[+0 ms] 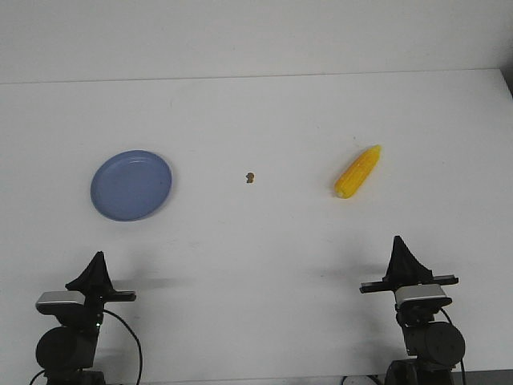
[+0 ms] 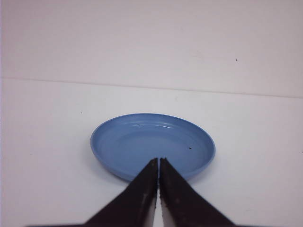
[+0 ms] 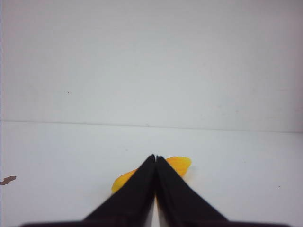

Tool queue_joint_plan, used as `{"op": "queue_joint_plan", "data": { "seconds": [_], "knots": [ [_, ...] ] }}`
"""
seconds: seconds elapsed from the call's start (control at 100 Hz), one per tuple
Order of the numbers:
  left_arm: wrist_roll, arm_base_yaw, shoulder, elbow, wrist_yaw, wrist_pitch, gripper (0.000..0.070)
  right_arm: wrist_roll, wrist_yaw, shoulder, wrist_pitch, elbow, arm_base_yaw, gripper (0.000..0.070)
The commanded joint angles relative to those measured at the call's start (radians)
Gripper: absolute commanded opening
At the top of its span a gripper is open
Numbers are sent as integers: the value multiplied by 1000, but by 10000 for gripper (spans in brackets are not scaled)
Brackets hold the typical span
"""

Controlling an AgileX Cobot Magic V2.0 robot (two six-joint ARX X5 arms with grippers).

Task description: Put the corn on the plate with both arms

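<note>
The yellow corn (image 1: 357, 172) lies on the white table at the right, its pointed end toward the back right. The periwinkle-blue plate (image 1: 131, 184) sits empty at the left. My left gripper (image 1: 98, 265) is shut and empty at the table's front, short of the plate. My right gripper (image 1: 398, 245) is shut and empty at the front right, short of the corn. In the left wrist view the plate (image 2: 142, 142) lies just beyond the closed left gripper (image 2: 158, 161). In the right wrist view the corn (image 3: 179, 165) is partly hidden behind the closed right gripper (image 3: 155, 157).
A tiny brown speck (image 1: 250, 177) lies on the table between plate and corn; it also shows in the right wrist view (image 3: 7, 180). The table's far edge (image 1: 256, 76) meets a white wall.
</note>
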Motion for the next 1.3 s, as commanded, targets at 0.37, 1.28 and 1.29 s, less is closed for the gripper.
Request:
{"op": "queue_joint_plan", "data": {
  "seconds": [0.37,1.28,1.29],
  "knots": [
    [3,0,-1,-19,2,11,15,13,0,0,12,-2,0,3],
    [-27,0,83,216,-53,-101,15,20,16,26,-283,254,1,3],
    [-27,0,90,226,-54,-108,15,20,16,30,-296,266,1,3]
  ]
}}
